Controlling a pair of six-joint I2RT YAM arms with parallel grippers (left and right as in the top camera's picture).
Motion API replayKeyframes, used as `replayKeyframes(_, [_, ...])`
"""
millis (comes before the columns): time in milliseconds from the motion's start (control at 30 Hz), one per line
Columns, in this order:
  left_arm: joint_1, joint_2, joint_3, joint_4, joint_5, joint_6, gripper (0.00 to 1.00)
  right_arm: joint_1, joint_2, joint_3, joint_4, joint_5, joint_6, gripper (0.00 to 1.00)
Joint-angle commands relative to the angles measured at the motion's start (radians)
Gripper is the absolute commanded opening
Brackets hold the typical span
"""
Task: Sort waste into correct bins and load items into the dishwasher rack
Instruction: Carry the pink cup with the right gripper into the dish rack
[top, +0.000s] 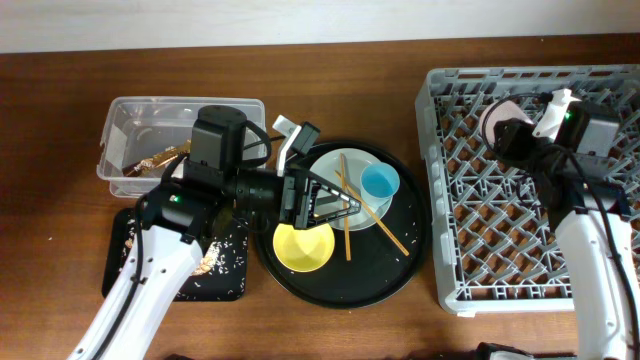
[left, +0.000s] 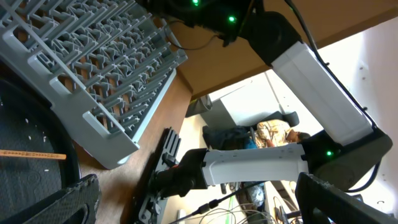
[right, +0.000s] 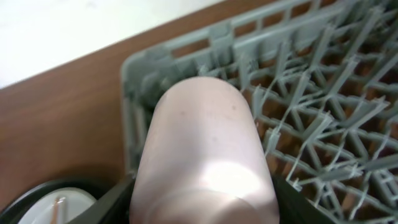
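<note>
Right gripper (top: 508, 128) grasps the pink cup (right: 202, 149) above the rack's (top: 470, 255) far corner, so loading is in hand and next it wants lowering between pegs and releasing, while the left gripper (top: 335, 200) gapes open near the chopsticks (top: 346, 235).

The left arm (top: 160, 255) hides much of the shallow black tray (top: 229, 268).

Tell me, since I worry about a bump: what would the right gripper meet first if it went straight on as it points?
Probably the dishwasher rack: the right gripper, shut on the pink cup, aims at its corner wall, so the cup would touch there first. Depth is unclear.
</note>
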Motion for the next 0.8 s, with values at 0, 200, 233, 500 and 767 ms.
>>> replayKeyframes(0, [0.0,-0.01,0.011,0.001,0.014,0.013,0.99,-0.005,0.045,0.006,0.056,0.093,0.012,0.48])
replayKeyframes(200, [0.0,-0.01,0.011,0.001,0.014,0.013,0.99,-0.005,0.126,0.006,0.136,0.084,0.01,0.48])
replayKeyframes(233, [0.0,-0.01,0.011,0.002,0.014,0.013,0.99,-0.005,0.142,0.006,0.14,0.076,0.004,0.48])
replayKeyframes(500, [0.0,-0.01,0.011,0.002,0.014,0.013,0.99,-0.005,0.241,0.006,0.169,0.032,-0.026,0.49])
replayKeyframes(767, [0.0,-0.01,0.011,0.001,0.014,0.013,0.99,-0.004,0.246,0.011,0.188,0.028,-0.062,0.47])
